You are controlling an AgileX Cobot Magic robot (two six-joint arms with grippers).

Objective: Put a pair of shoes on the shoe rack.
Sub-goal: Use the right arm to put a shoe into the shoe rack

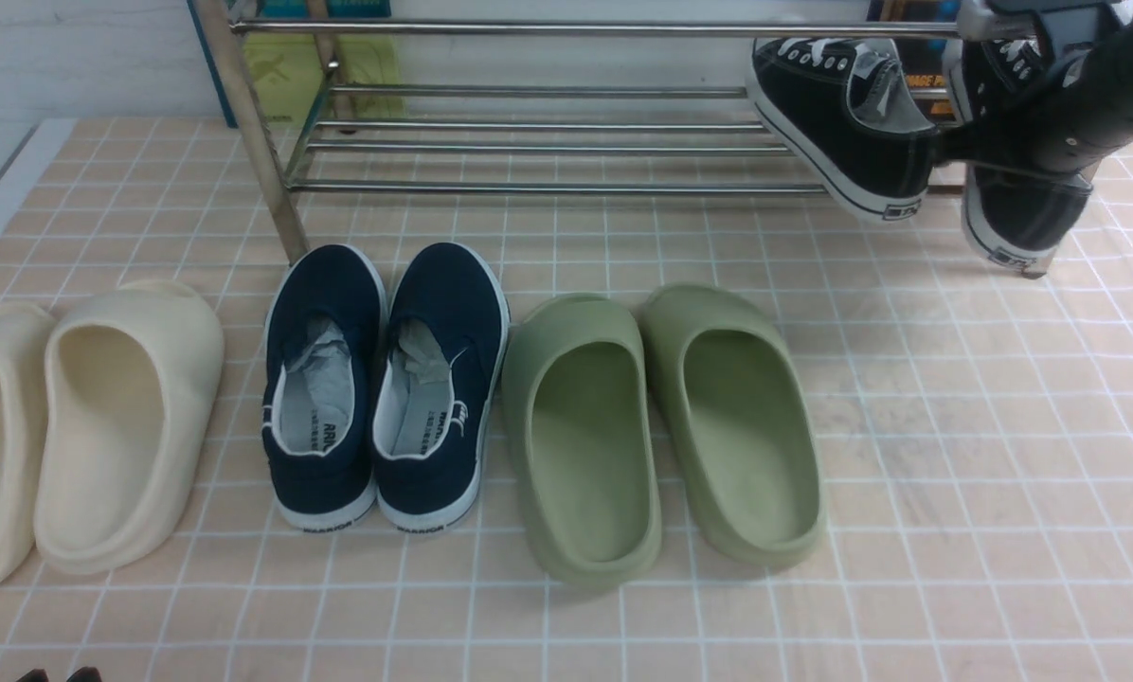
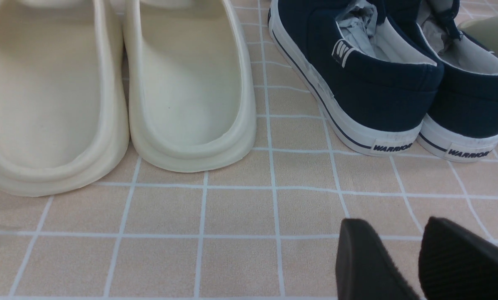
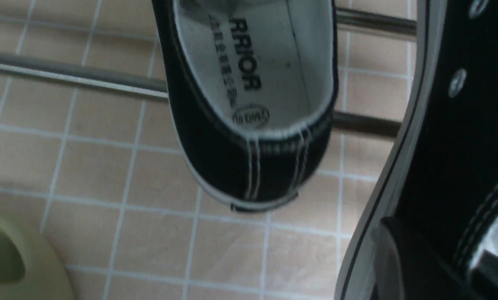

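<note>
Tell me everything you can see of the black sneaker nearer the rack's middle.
The black sneaker is a canvas low-top: white laces, metal eyelets, grey lining, printed insole, white sole with a dark stripe and heel label, white double stitching down the heel. It lies tilted across the shoe rack tubes, heel lowest and overhanging the front tube, toe end raised toward the back. Its twin sits close on its right.

Home-entryway setting, chrome shoe rack (image 1: 548,187), navy slip-ons (image 1: 439,313), green slides (image 1: 581,426), tile-pattern floor (image 1: 955,474)
</note>
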